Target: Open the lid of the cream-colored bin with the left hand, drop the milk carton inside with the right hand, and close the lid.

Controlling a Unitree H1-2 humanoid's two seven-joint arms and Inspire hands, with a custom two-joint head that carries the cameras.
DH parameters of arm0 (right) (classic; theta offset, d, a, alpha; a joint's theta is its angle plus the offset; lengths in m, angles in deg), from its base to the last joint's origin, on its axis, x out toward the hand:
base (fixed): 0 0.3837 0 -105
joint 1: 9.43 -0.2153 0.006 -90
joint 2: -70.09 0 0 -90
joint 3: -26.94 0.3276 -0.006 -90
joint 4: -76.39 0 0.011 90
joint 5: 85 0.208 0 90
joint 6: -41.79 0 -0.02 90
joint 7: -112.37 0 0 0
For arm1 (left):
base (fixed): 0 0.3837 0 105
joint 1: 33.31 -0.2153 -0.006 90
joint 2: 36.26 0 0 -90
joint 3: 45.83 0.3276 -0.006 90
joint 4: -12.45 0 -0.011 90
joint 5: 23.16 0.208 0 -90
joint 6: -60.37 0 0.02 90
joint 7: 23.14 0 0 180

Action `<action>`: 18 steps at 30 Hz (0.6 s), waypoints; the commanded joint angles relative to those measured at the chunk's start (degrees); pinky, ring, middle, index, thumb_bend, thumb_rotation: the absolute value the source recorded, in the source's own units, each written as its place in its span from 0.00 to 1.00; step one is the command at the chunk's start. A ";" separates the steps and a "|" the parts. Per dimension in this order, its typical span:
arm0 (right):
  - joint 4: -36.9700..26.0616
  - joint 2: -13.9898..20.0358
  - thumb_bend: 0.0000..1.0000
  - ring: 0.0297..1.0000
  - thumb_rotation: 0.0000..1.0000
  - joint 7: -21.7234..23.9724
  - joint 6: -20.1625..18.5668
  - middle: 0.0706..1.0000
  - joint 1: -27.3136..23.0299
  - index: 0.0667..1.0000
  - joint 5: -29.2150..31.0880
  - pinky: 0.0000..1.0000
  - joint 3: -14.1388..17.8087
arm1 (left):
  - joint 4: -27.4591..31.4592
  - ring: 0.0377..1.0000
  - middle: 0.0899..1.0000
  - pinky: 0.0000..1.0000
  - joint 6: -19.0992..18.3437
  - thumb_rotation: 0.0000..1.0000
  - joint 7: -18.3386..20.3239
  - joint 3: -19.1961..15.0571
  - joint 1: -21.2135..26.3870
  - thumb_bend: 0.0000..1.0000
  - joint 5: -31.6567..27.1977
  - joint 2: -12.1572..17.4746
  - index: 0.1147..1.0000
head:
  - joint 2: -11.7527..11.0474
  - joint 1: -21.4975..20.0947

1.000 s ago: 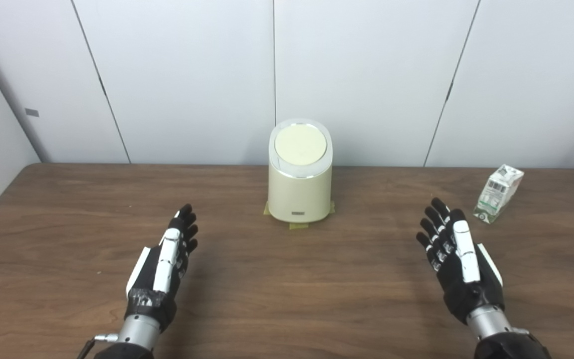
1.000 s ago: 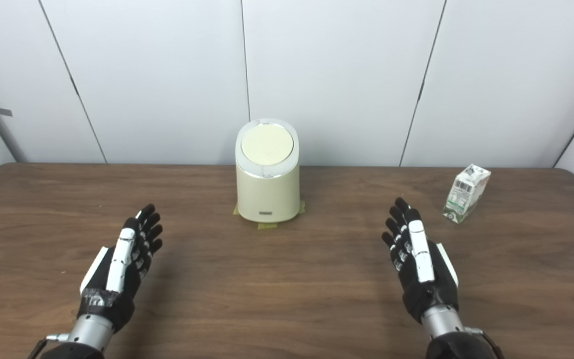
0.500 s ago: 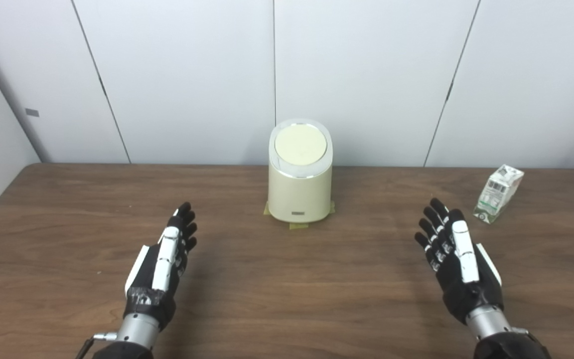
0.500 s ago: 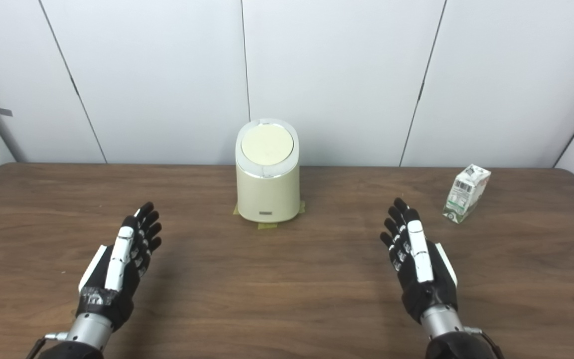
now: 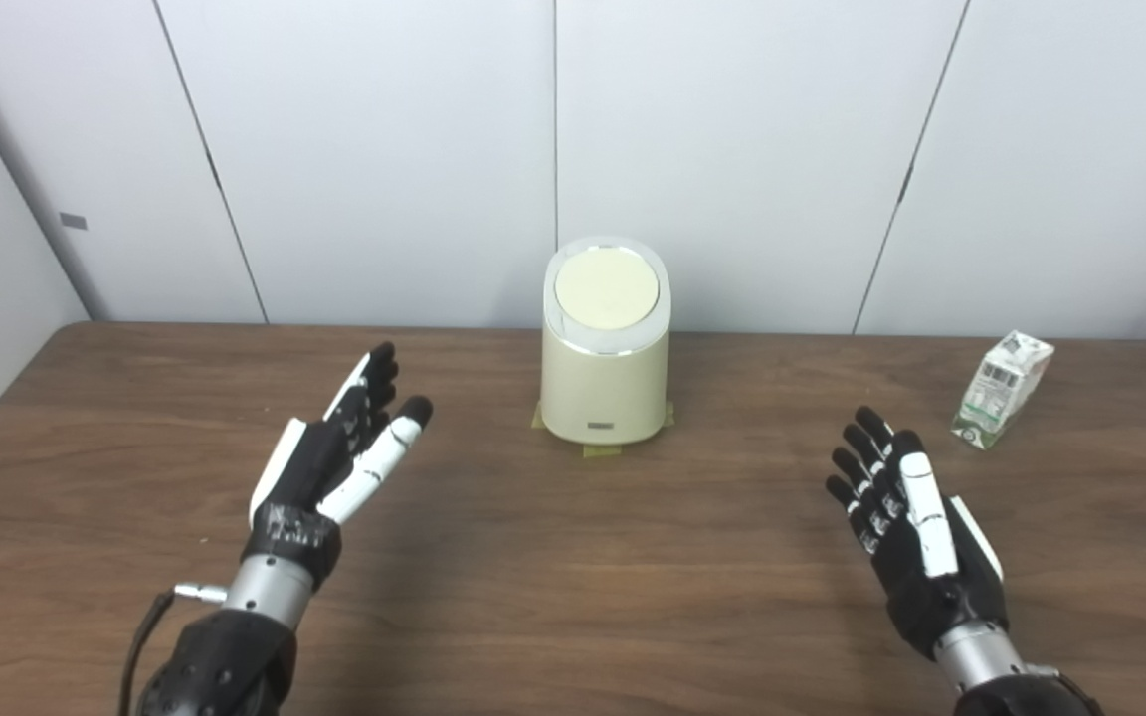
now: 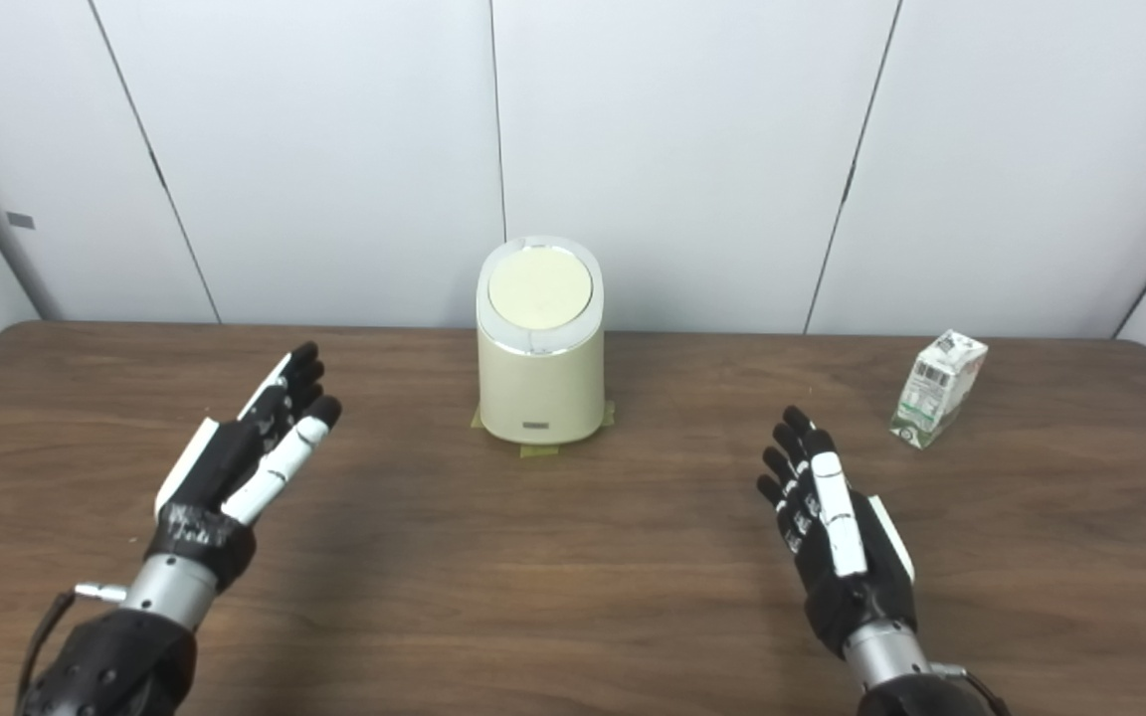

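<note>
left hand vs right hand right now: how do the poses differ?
The left hand is further forward, angled toward the bin; the right hand sits nearer the table's front edge. The left hand's thumb splays out to the side; the right hand's lies along the hand. The left hand is nearest the bin, the right hand nearest the carton. Both are open, hold nothing, and touch neither.

Test or lab room, not a home. Evidence: plain white wall panels [image 5: 732,149] with dark vertical seams enclose the far side and both flanks, with no windows or decoration. A single brown wood-grain table [image 5: 573,577] fills the near area. The bin [image 5: 605,343] at far centre stands on tape patches [image 5: 601,449] on the tabletop. Two robot arms enter from the near edge.
</note>
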 commanded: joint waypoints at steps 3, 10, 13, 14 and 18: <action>-1.61 -0.04 0.55 0.96 0.86 0.76 3.00 0.97 -1.19 0.95 -0.34 0.94 -0.49 | -1.69 0.96 0.96 0.92 0.28 0.42 1.82 -1.10 9.00 0.73 2.82 -1.52 1.00 | -0.47 -0.14; -1.63 0.22 0.58 0.95 0.80 1.74 3.65 0.96 -0.96 0.95 -0.28 0.94 -1.13 | -8.28 0.95 0.97 0.91 0.28 0.40 15.47 -4.65 22.17 0.79 22.56 -5.97 1.00 | -1.71 -0.60; -1.56 0.00 0.59 0.96 0.78 1.87 3.75 0.96 -0.95 0.95 0.03 0.94 -0.99 | -11.70 0.93 0.98 0.85 0.28 0.41 19.80 -5.98 26.62 0.87 29.54 -8.01 1.00 | -1.71 -0.60; -1.49 -0.06 0.59 0.96 0.78 1.91 3.81 0.96 -0.95 0.95 0.14 0.95 -0.93 | -12.42 0.93 0.98 0.83 0.28 0.41 21.02 -6.28 27.67 0.87 31.49 -8.47 1.00 | -1.71 -0.60; -1.42 0.42 0.60 0.97 0.77 2.77 4.19 0.97 -0.80 0.96 0.09 0.95 -1.26 | -16.12 0.92 0.98 0.80 0.28 0.29 24.37 -6.62 32.07 0.83 37.75 -9.50 1.00 | -1.81 0.07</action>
